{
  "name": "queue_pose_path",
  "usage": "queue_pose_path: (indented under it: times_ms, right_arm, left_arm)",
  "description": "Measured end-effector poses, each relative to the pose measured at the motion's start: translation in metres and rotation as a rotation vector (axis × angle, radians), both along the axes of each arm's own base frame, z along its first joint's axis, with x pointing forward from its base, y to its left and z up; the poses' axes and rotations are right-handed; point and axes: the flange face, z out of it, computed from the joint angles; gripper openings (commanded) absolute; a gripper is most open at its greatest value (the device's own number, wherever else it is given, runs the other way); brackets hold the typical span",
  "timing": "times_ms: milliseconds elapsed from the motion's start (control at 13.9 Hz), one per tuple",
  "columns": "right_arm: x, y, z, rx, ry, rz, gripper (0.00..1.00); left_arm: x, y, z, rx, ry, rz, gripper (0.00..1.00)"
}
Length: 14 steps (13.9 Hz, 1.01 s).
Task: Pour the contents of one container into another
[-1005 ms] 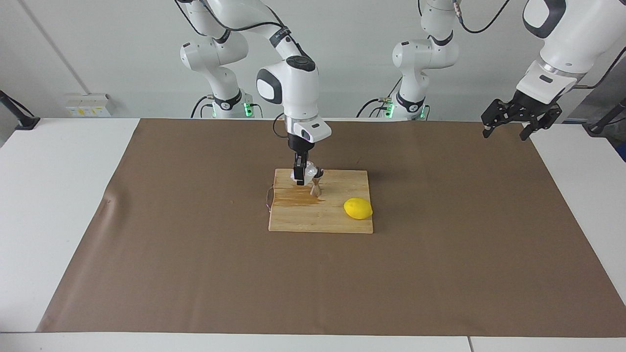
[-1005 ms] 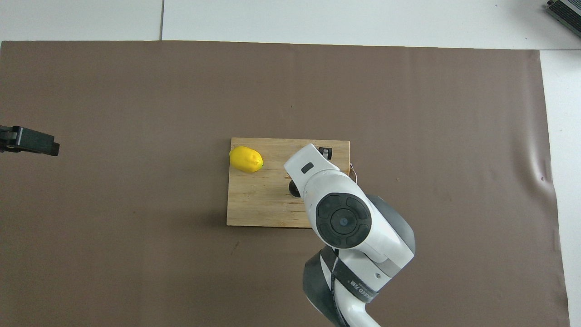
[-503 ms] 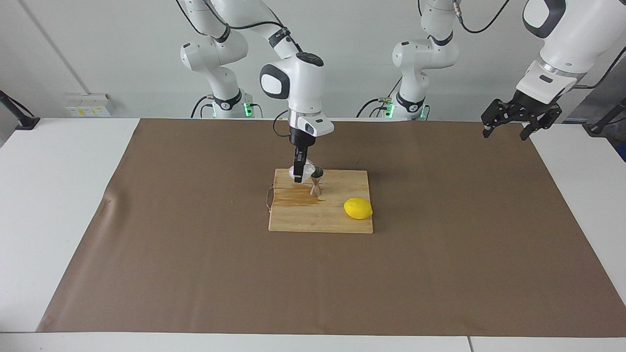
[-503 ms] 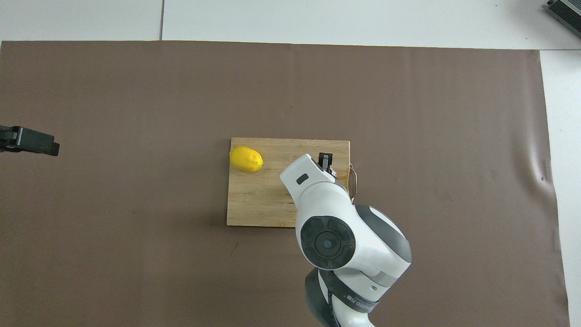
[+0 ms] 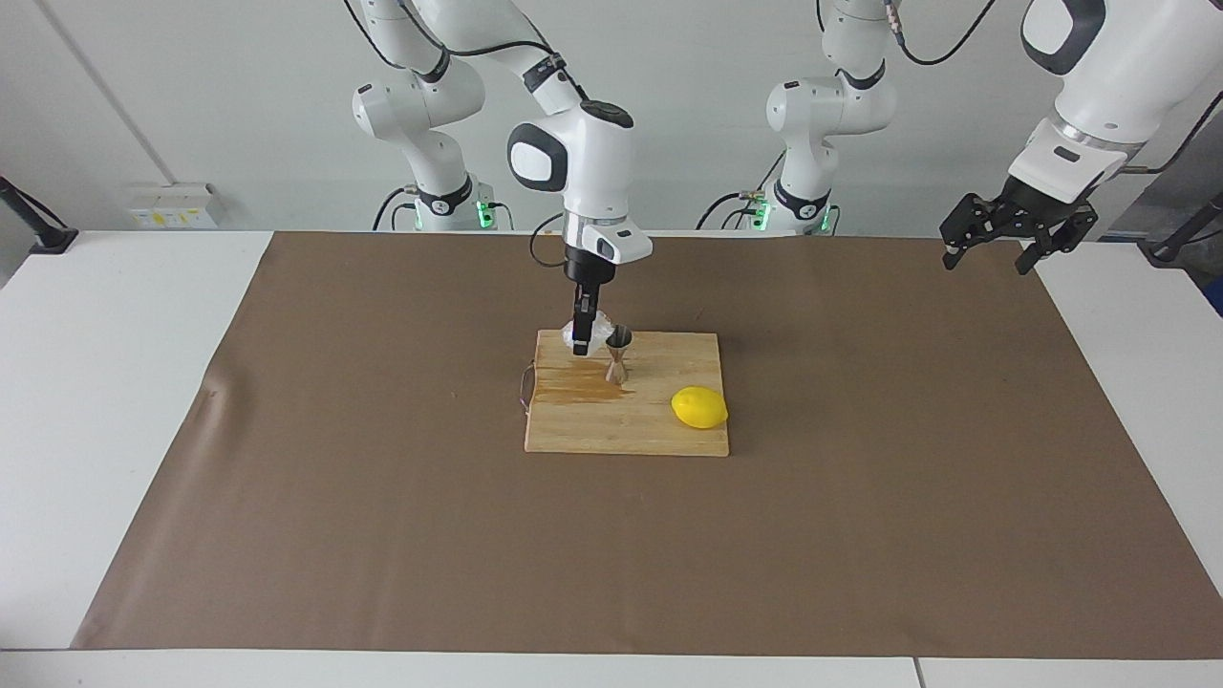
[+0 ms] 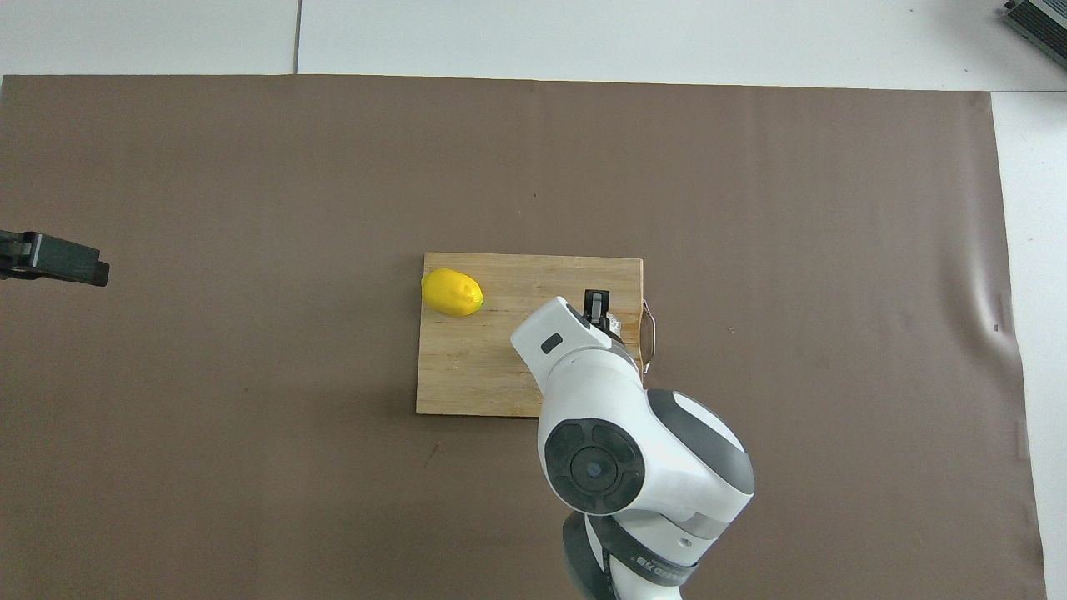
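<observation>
My right gripper (image 5: 581, 342) is shut on the clear cut-glass cup (image 5: 594, 333) and holds it about upright, low over the corner of the wooden cutting board (image 5: 626, 425) nearest the robots. The steel jigger (image 5: 618, 356) stands upright on the board right beside the cup, toward the left arm's end. In the overhead view the right arm hides the jigger; only a gripper finger (image 6: 595, 302) and a bit of the cup (image 6: 615, 322) show. My left gripper (image 5: 994, 247) is open and empty, waiting high over the left arm's end of the table (image 6: 50, 258).
A yellow lemon (image 5: 699, 408) lies on the board, farther from the robots than the jigger (image 6: 453, 292). A darker wet patch (image 5: 573, 388) marks the board beside the jigger. A wire loop handle (image 6: 649, 333) sticks out from the board's edge. A brown mat (image 5: 382, 478) covers the table.
My right gripper has turned the cup back from tilted over the jigger to about upright and drawn it slightly away toward the robots. The jigger's rim is now uncovered. The left arm has not moved.
</observation>
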Motion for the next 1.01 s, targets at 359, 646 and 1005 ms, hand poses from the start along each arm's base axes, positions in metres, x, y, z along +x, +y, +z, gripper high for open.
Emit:
queue_pose_path:
  times_ms: [359,646,1005]
  right_arm:
    - [-0.0053,0.006,-0.0001,-0.031,-0.025,0.02,0.39]
    - [-0.0076,0.0086,-0.0007,-0.046,-0.042,0.028,0.37]
    - [-0.0077,0.0085,-0.0008,-0.069,-0.055,0.042,0.37]
  left_arm:
    - [0.0,0.0,0.0,0.0,0.0,0.0,1.0]
    - [0.0,0.0,0.0,0.0,0.0,0.0,1.0]
    - [0.0,0.0,-0.0001,0.0,0.0,0.0,1.0]
